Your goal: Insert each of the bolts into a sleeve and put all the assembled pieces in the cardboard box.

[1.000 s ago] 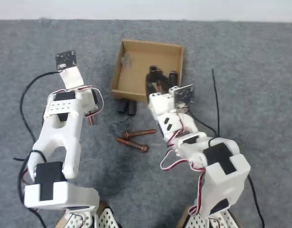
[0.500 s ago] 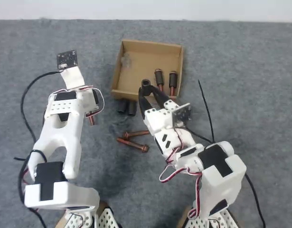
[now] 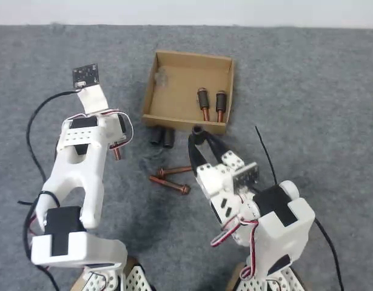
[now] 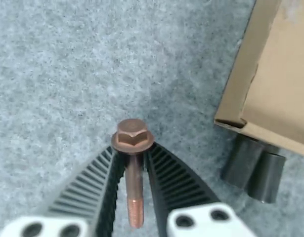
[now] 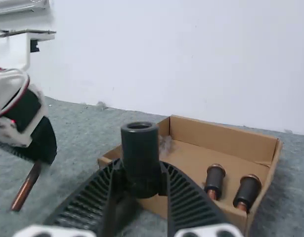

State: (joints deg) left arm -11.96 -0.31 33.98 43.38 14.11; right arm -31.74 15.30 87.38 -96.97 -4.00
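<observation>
The left gripper (image 4: 133, 150) clenched a bolt (image 4: 133, 137); the right gripper (image 5: 140, 169) grasped a sleeve (image 5: 140, 143). Brought together off-axis, the bolt could jam on the sleeve's rim and slip loose.

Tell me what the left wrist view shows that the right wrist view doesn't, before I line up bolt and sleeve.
Left wrist adds: two loose black cylindrical sleeves lying on the grey carpet beside the box corner. Right wrist adds: the right gripper clamping an upright black sleeve, and two assembled bolt-and-sleeve pieces inside the box. Shared: the brown cardboard box and the copper hex-head bolt clamped in the left gripper.
</observation>
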